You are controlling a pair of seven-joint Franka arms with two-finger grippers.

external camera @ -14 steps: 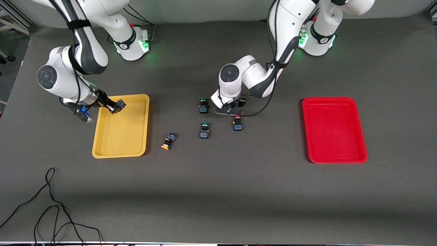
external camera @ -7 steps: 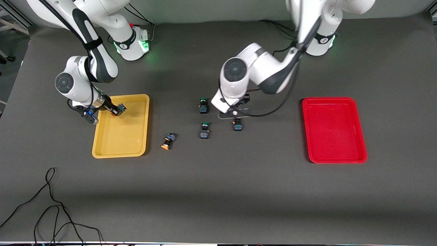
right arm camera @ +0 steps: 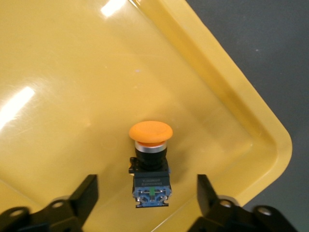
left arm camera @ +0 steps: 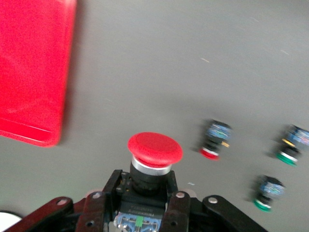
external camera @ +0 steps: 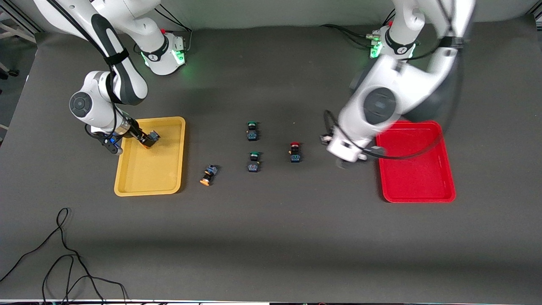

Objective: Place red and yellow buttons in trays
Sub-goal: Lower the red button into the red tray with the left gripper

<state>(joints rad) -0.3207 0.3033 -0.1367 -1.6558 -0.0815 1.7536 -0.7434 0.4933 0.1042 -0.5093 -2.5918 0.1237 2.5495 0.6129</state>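
You see a big table (external camera: 271, 237) with a dark gray cover that has no shine. A thin black cable (external camera: 63, 254) lies in loops on the cover near the front camera, toward the right arm's end of the table. Along the top you see a pale gray wall (external camera: 254, 12), and small green lights (external camera: 183, 55) glow on the arms' white bases there

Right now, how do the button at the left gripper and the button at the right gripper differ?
The left gripper is shut on the red button, carried near the red tray. The yellow button lies released in the yellow tray, between the right gripper's open fingers. Caps differ: red against orange-yellow. Both have dark bodies.
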